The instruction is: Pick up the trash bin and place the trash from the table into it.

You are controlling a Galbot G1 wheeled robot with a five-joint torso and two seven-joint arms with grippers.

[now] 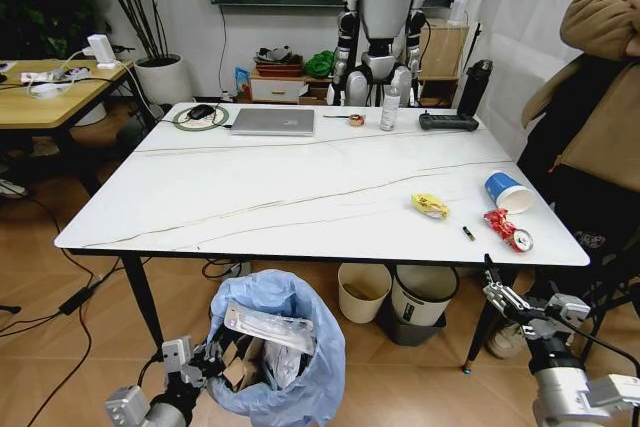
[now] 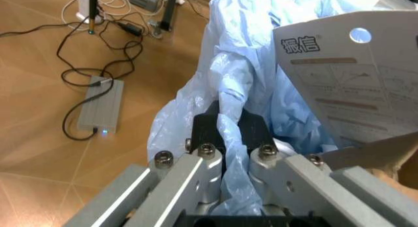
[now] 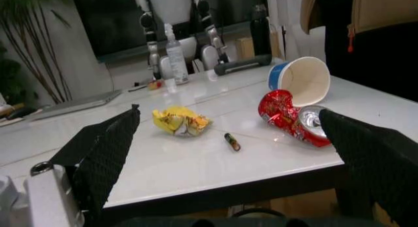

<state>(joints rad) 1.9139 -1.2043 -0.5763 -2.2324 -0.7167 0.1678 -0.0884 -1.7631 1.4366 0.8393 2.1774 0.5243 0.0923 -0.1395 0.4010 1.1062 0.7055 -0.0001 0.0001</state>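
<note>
The trash bin (image 1: 290,347), lined with a crinkly light-blue bag, is below the table's (image 1: 300,187) front edge, off to the left. It holds a clear plastic tray and printed cardboard (image 2: 353,80). My left gripper (image 1: 203,362) (image 2: 230,131) is shut on the bag's rim on the bin's left side. Near the table's front right corner lie a yellow wrapper (image 1: 430,206) (image 3: 179,122), a tipped blue paper cup (image 1: 508,191) (image 3: 304,78), a crushed red can (image 1: 508,231) (image 3: 290,117) and a small dark stick (image 1: 468,233) (image 3: 232,141). My right gripper (image 1: 508,297) (image 3: 228,114) is open, low in front of that corner.
At the table's far edge are a silver laptop (image 1: 272,121), a clear spray bottle (image 1: 390,107), a tape roll (image 1: 356,119), a black bar (image 1: 447,122) and a dark flask (image 1: 473,87). A cream bucket (image 1: 364,290) and a white bin (image 1: 422,297) stand under the table. A wooden table (image 1: 50,87) stands far left.
</note>
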